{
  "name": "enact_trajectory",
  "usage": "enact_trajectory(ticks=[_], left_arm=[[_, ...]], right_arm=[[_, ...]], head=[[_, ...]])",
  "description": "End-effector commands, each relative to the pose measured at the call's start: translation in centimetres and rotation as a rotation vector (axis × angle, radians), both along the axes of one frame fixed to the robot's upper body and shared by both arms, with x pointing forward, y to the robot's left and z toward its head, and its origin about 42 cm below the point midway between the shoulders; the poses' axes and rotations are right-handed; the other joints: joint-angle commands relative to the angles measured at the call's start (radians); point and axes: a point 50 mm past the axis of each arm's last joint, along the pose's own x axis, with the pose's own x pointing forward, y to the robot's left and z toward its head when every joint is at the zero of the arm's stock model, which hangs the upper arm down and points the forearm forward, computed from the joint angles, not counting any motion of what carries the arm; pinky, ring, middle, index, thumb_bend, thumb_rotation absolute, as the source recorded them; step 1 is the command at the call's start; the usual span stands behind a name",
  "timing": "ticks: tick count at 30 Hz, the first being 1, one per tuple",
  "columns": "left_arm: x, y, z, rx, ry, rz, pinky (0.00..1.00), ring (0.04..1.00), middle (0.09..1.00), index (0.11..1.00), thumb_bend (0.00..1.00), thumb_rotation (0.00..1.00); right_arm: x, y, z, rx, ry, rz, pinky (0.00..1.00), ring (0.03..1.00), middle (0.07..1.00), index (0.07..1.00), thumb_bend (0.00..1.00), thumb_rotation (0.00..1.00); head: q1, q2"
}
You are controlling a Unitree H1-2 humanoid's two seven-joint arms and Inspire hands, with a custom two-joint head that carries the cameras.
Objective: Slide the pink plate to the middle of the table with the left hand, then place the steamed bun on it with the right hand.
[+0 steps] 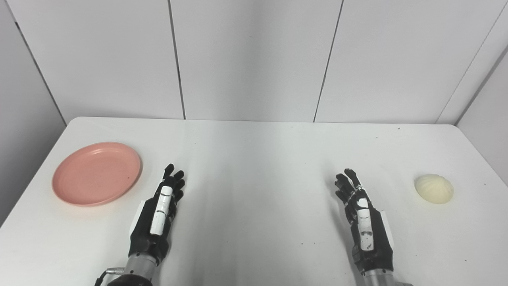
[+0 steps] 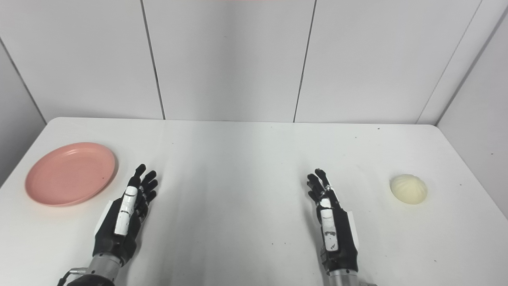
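A pink plate (image 1: 97, 172) lies empty on the left side of the white table (image 1: 258, 159). A pale, pleated steamed bun (image 1: 434, 188) sits near the right side. My left hand (image 1: 158, 216) rests near the front edge, just right of the plate and apart from it, fingers stretched out and holding nothing. My right hand (image 1: 363, 220) is on the front right, well left of the bun, also open and empty.
Grey wall panels (image 1: 254, 59) stand behind the table's far edge. The table's rounded corners show at the back left and back right. Bare tabletop lies between my two hands.
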Motion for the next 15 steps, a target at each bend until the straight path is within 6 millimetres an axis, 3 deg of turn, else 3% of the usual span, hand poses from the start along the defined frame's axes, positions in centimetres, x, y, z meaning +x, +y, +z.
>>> enact_trajectory(ticks=[1,15], left_arm=[[0.23,-0.23,1.21,0.003,-0.052,-0.008,1.00,0.972,0.963,1.000,0.72,0.91],[0.26,-0.30,1.14,-0.001,-0.052,-0.013,1.00,0.969,0.953,1.000,0.72,0.91]], right_arm=[[0.11,-0.01,0.02,-0.001,-0.015,0.015,0.94,0.909,0.892,0.910,0.80,0.96],[0.10,-0.04,0.13,-0.004,-0.004,0.024,0.94,0.911,0.888,0.909,0.81,0.97]], head=[[0.001,0.000],[0.000,0.002]])
